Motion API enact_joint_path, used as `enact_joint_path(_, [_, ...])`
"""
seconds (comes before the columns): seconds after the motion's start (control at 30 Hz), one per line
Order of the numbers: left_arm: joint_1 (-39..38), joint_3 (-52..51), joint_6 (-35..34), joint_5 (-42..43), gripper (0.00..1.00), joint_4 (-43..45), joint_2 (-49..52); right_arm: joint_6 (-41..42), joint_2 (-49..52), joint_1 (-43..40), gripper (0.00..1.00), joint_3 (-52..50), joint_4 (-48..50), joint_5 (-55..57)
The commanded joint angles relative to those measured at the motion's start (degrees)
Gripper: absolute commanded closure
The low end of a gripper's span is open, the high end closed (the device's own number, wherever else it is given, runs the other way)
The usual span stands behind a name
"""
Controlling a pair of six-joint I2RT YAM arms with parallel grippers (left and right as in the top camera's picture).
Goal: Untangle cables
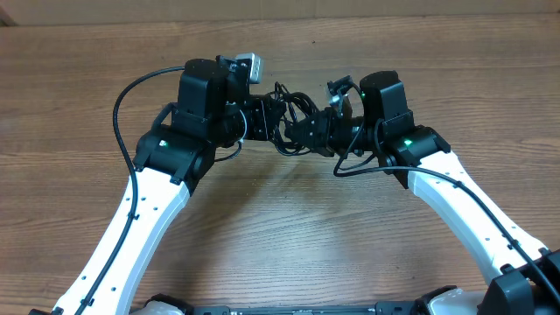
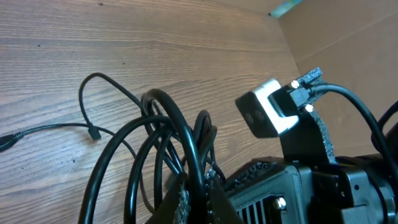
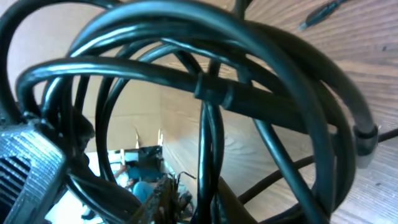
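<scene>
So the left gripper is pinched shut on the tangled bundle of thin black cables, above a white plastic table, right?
Not quite: the table is brown wood grain, not white plastic; the left wrist view shows it. The left gripper is pinched shut on the tangled bundle of thin black cables.

The cables (image 1: 293, 118) are seen as glossy black throughout. The table (image 1: 280, 236) is patterned in brown wood grain, streaked with darker lines. The arms (image 1: 131, 227) are clad in white, with black joints, and small green lights (image 1: 163, 143) are shown on them.
</scene>
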Motion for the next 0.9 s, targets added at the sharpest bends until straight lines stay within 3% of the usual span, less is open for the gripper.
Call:
enact_joint_path(0.0, [-0.52,0.44,0.04,-2.1,0.96,-0.26,-0.28,-0.5,0.33,-1.01,0.84,0.55,-0.72,-2.21])
enact_joint_path(0.37, [-0.48,0.44,-0.04,-4.72,0.95,-0.37,-0.28,-1.79,0.33,-4.02,0.79,0.55,-1.51,-11.43])
enact_joint_path(0.87, [-0.48,0.44,-5.66,-4.72,0.96,0.37,-0.28,-1.97,0.37,-3.1,0.78,0.52,-4.22,-7.93])
